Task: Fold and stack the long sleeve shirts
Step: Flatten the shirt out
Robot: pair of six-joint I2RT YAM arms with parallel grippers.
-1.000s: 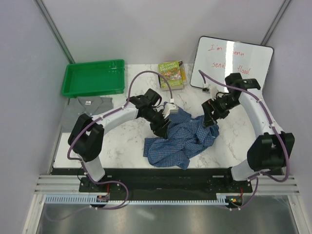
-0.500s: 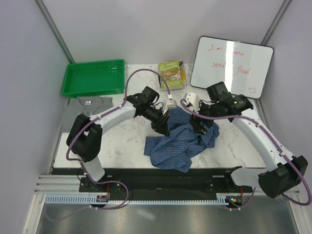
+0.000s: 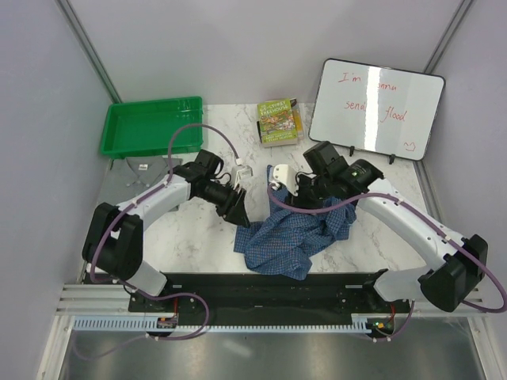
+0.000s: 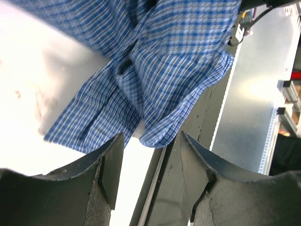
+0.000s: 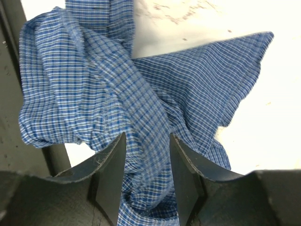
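The blue checked shirt (image 3: 297,233) lies crumpled on the marble table, its lower part near the front edge. It fills the top of the left wrist view (image 4: 164,61) and most of the right wrist view (image 5: 94,70). My left gripper (image 3: 237,215) is open and empty just left of the shirt, and its tips (image 4: 151,136) stop short of the cloth's hem. My right gripper (image 3: 290,199) is part open well above the shirt's upper part, with no cloth between its jaws (image 5: 147,135). The grey shirt (image 3: 150,167) lies flat at the far left, partly under the tray.
A green plastic tray (image 3: 150,127) stands at the back left. A book (image 3: 279,120) lies at the back middle. A whiteboard (image 3: 376,107) leans at the back right. The dark rail of the table's front edge (image 3: 261,283) runs just below the shirt.
My left gripper has drawn back to the left, off the blue shirt. My right arm has swung left and now hangs over the shirt's upper middle. The shirt has bunched slightly.
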